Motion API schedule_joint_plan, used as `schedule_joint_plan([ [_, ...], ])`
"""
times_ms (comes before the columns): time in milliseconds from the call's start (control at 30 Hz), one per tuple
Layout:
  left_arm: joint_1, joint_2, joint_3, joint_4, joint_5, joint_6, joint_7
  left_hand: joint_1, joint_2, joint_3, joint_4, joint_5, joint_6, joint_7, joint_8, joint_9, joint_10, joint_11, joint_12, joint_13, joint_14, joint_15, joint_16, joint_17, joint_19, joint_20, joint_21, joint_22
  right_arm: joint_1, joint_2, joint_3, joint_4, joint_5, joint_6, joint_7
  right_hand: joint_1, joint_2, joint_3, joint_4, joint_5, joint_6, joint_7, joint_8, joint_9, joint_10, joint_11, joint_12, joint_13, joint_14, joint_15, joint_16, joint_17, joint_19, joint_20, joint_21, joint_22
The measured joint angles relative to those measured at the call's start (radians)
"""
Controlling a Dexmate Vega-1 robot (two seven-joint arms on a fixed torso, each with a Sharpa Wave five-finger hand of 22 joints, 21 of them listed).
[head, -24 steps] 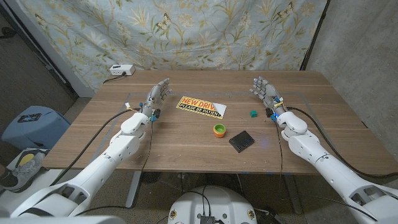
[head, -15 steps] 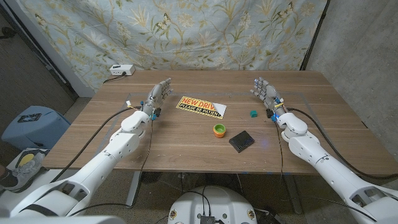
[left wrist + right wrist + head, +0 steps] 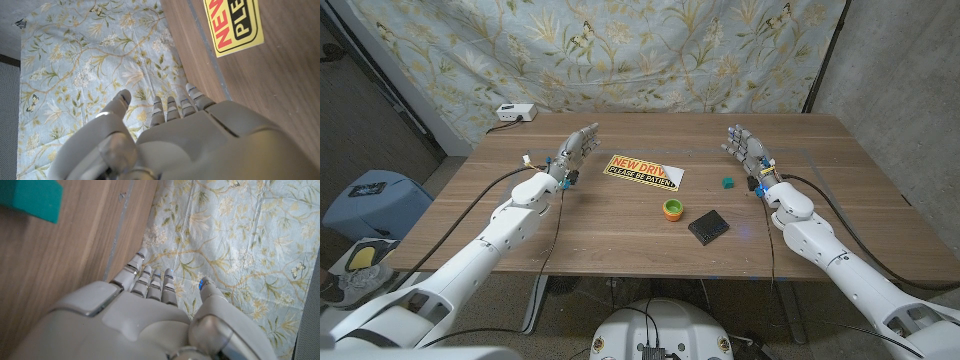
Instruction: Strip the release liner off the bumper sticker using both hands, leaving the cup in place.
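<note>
The yellow bumper sticker (image 3: 643, 172) lies flat at mid-table, slightly far of centre, with the left hand (image 3: 576, 149) just to its left and the right hand (image 3: 743, 145) well off to its right, both empty with fingers extended and apart. Near and right of the sticker stands the small orange cup (image 3: 672, 209) (green inside, though whether that is lining or contents is hard to tell), flanked by a black square pad (image 3: 708, 227) and a small teal block (image 3: 728, 182).

We see our left hand (image 3: 577, 146) has eased forward and a little toward the bumper sticker (image 3: 644, 171), which lies at its 3 o'clock; the forearm behind it now sits higher over the table (image 3: 620, 225). Its fingers are apart and hold nothing, near the sticker but not touching it.
</note>
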Motion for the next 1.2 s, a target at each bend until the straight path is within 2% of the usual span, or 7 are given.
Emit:
schedule_joint_plan([
  [367,0.005,0.058,0.004,-0.074,0.015,0.066,-0.001,0.046,-0.004,0.015,-0.057,0.034,0.009,-0.002,0.0,0.0,0.005,-0.006,-0.001,-0.003,-0.006,-0.006,0.0,0.0,0.0,0.0,-0.015,0.0,-0.003,0.005,-0.004,0.001,-0.008,0.014,-0.003,0.008,0.0,0.004,-0.004,0.0,0.0,0.0,0.0,0.0,-0.004,0.004,0.0,0.0,0.0,0.0,0.0,0.0,0.0,0.0,0.0,0.0],
  [600,-0.031,0.116,0.027,-0.12,0.041,0.13,-0.041,0.087,-0.008,0.026,-0.081,0.063,0.006,-0.004,0.0,0.0,-0.006,-0.016,-0.012,0.0,-0.023,-0.007,-0.004,0.0,-0.012,-0.007,-0.029,0.0,0.004,0.009,-0.003,0.018,-0.009,0.03,0.002,0.008,0.0,0.0,-0.008,0.0,0.0,0.0,0.0,0.0,-0.004,0.004,0.0,0.0,-0.004,0.004,0.0,0.0,0.0,0.0,0.0,0.0],
  [767,-0.072,0.145,0.053,-0.135,0.083,0.177,-0.081,0.103,-0.014,0.026,-0.081,0.079,0.005,-0.006,0.0,0.0,-0.012,-0.017,-0.012,0.0,-0.029,-0.008,-0.004,0.0,-0.015,-0.007,-0.033,0.0,0.008,0.009,0.004,0.032,-0.008,0.038,0.006,0.008,0.0,0.0,-0.008,-0.001,0.0,0.0,0.0,0.0,-0.004,0.004,0.0,0.0,-0.004,0.004,0.0,0.0,0.0,0.0,0.0,0.0],
  [933,-0.108,0.161,0.078,-0.134,0.133,0.18,-0.112,0.142,-0.024,0.026,-0.09,0.105,0.06,-0.012,0.01,0.0,0.047,-0.043,0.0,0.0,0.022,-0.029,0.004,0.0,0.016,-0.009,-0.033,0.0,0.012,0.007,0.01,0.041,-0.006,0.044,0.009,0.012,0.004,0.0,-0.008,-0.001,0.005,-0.005,0.0,0.0,-0.004,0.004,0.0,0.0,-0.004,0.004,0.0,-0.005,0.0,0.0,0.0,0.0],
  [1067,-0.153,0.171,0.107,-0.121,0.17,0.18,-0.145,0.147,-0.028,0.026,-0.09,0.105,0.067,-0.011,0.011,0.0,0.057,-0.043,0.008,0.0,0.025,-0.032,0.004,0.0,0.016,-0.009,-0.033,0.0,0.014,0.006,0.014,0.046,-0.004,0.047,0.009,0.012,0.004,0.0,-0.008,-0.001,0.005,-0.005,0.0,0.0,-0.007,0.0,0.0,0.0,-0.004,0.004,0.0,-0.005,0.0,0.0,0.0,0.0],
  [1200,-0.172,0.174,0.119,-0.114,0.196,0.179,-0.173,0.155,-0.027,0.026,-0.09,0.111,0.067,-0.011,0.011,0.0,0.061,-0.046,0.008,0.0,0.029,-0.036,0.004,0.0,0.02,-0.005,-0.033,0.0,0.016,0.005,0.017,0.049,-0.002,0.048,0.009,0.012,0.004,0.001,-0.015,-0.001,0.005,-0.005,0.0,0.0,-0.007,0.0,0.0,0.0,-0.004,0.003,0.0,-0.005,0.0,0.0,0.0,0.0],
])
